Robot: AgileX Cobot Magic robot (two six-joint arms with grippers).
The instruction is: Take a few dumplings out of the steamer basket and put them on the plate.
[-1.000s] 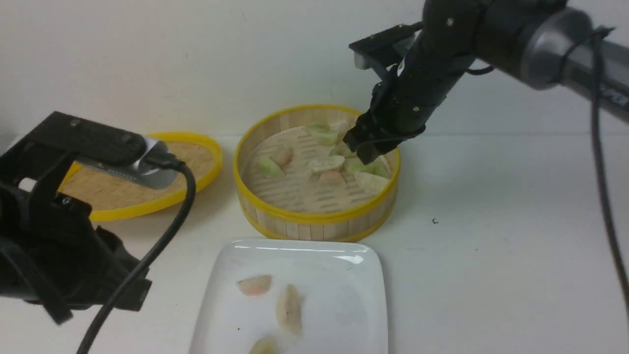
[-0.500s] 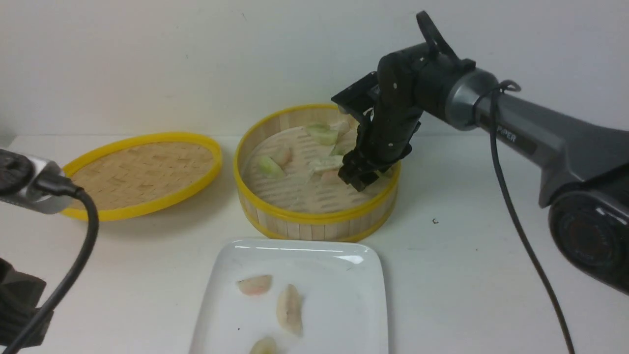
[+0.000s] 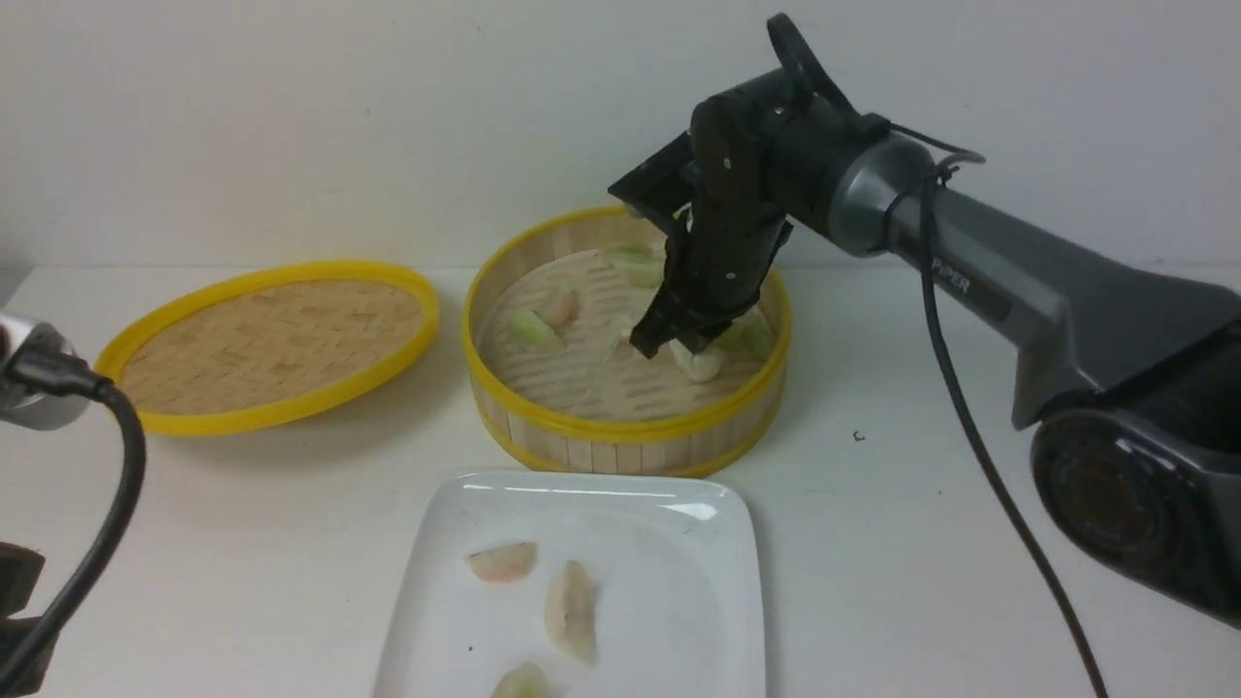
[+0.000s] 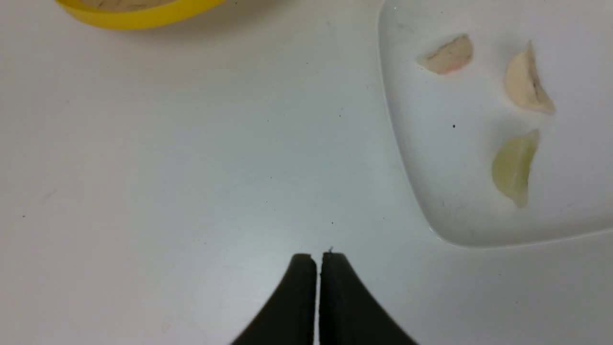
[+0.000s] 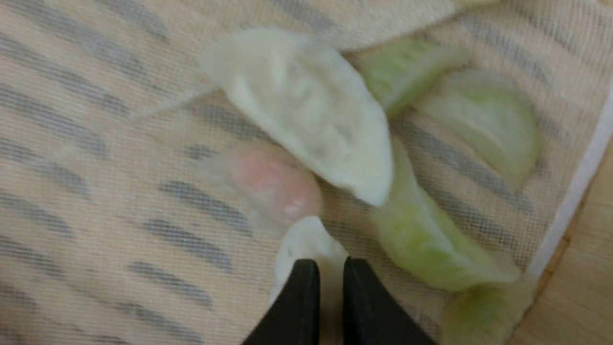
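Observation:
The steamer basket [image 3: 620, 427] stands mid-table and holds several dumplings, among them a green one [image 3: 531, 330]. My right gripper [image 3: 669, 344] reaches down into it. In the right wrist view its jaws [image 5: 330, 262] stand narrowly apart, shut on a whitish dumpling [image 5: 309, 239]. Beside it lie a larger white dumpling [image 5: 306, 110], a pinkish one [image 5: 273, 184] and green ones [image 5: 426, 239]. The white plate [image 3: 679, 601] in front holds three dumplings: pinkish [image 3: 502, 561], cream [image 3: 570, 611] and green [image 3: 519, 683]. My left gripper [image 4: 318, 256] is shut and empty over bare table beside the plate [image 4: 431, 143].
The flat woven yellow-rimmed lid [image 3: 267, 344] lies on the table left of the basket; its rim shows in the left wrist view [image 4: 139, 12]. My left arm's cable [image 3: 97, 543] hangs at the left edge. A white wall stands close behind the basket.
My right gripper has moved left and lower inside the basket, onto a whitish dumpling. My left arm has pulled back out of the front view toward the lower left.

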